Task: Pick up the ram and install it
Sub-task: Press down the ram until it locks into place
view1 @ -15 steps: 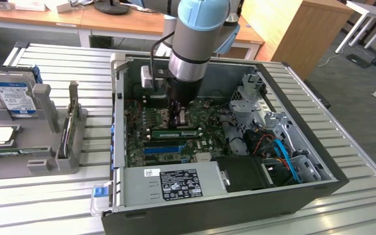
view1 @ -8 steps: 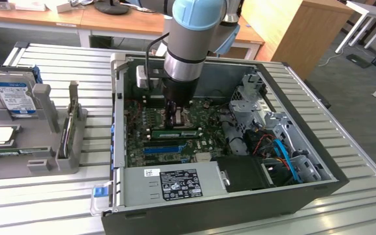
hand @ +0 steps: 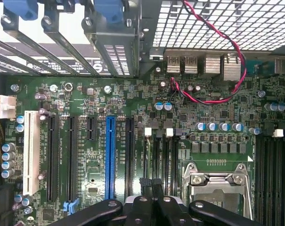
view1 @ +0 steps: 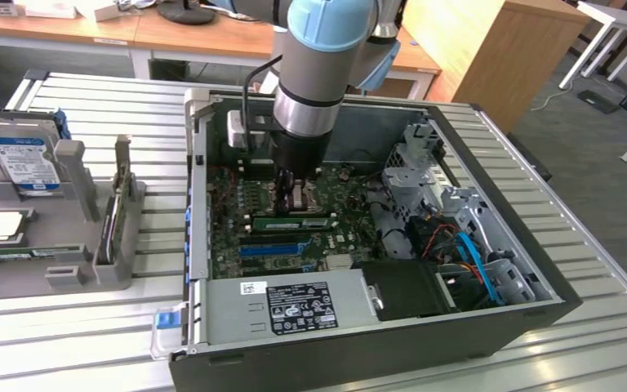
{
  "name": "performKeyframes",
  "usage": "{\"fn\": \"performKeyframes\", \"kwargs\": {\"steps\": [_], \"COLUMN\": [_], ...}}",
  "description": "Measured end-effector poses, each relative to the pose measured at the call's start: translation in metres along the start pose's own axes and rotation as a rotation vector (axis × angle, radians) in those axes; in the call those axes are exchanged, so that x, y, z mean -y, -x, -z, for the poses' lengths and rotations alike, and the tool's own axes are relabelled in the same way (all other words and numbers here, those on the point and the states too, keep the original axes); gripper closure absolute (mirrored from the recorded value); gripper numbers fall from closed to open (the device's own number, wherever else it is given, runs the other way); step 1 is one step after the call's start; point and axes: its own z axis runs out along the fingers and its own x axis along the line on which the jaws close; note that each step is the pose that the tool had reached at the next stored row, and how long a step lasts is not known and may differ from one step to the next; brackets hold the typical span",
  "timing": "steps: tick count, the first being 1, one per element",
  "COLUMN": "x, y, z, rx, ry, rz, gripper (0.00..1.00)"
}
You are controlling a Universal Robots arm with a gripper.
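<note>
Claw [hand: 151, 188] fingers together, hovering over motherboard [hand: 133, 117]; green ram [view1: 290, 222] seated in slot below.

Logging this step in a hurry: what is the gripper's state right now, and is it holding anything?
Gripper: fingers shut, low over the motherboard inside the computer case; whether they hold anything cannot be told.
</note>
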Motion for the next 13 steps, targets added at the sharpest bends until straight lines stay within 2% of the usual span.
{"fn": "performKeyframes", "kwargs": {"steps": [13], "x": [-0.0003], "y": [-0.0001], "z": [-0.0031], "rx": [0.0000], "ry": [-0.0001], "rz": [0.000], "gripper": [0.89]}}
